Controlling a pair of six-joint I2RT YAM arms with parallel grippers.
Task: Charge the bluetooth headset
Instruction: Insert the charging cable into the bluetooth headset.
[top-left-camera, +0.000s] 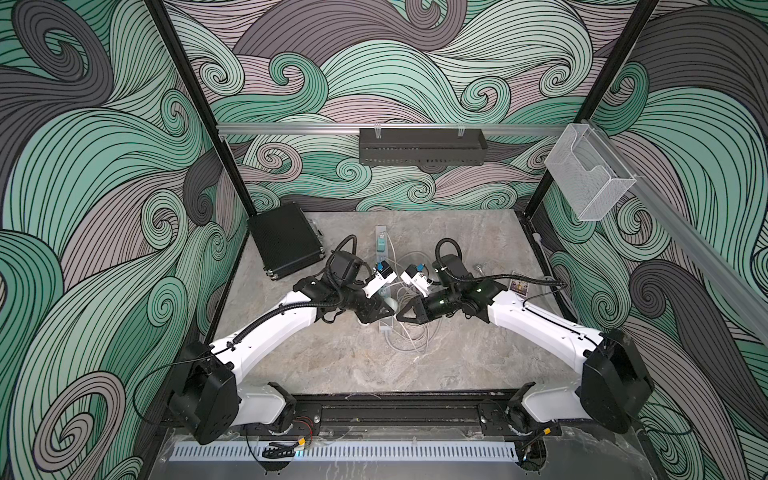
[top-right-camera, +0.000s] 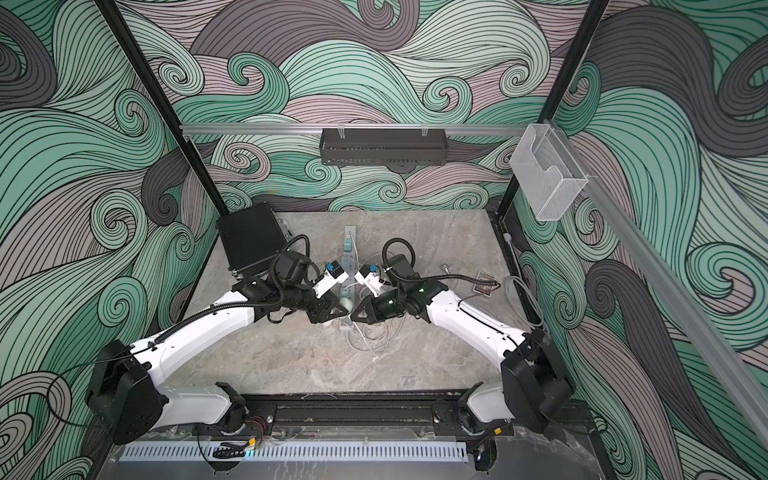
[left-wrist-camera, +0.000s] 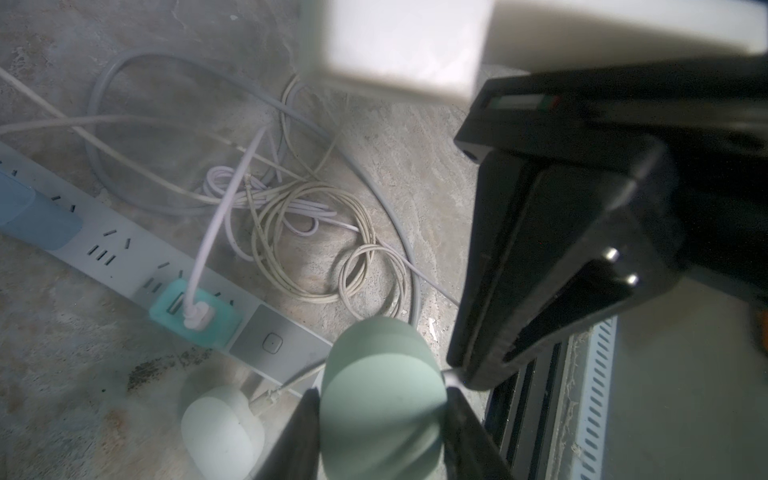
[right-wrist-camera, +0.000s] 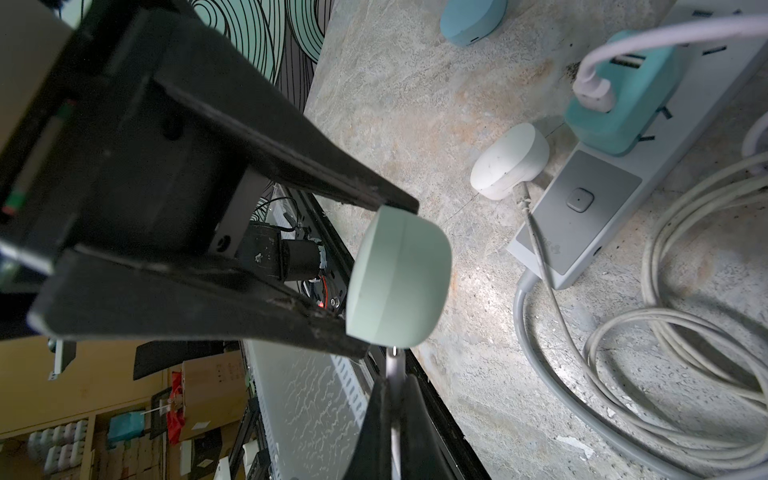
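- Basically, the pale green headset case (right-wrist-camera: 399, 282) is held up off the worktop (right-wrist-camera: 415, 104), clamped between the left jaws. In both top views it's seen above the power strip (left-wrist-camera: 274, 345).
- The charging plug (right-wrist-camera: 393, 365) is pinched in the right jaws, which are closed tight on it. Its tip is touching the case's end, but whether it's actually seated can't be told.
- A white case (right-wrist-camera: 509, 166) is lying on the worktop just beside the strip's switch end, with a cable going into it.
- A teal adapter (left-wrist-camera: 195, 316) is plugged into the strip, with a white cable (left-wrist-camera: 224, 199) stuck in it.
- Cream cable coils (left-wrist-camera: 316, 232) are piled beside the strip, and a blue case (right-wrist-camera: 473, 20) is seen further along.
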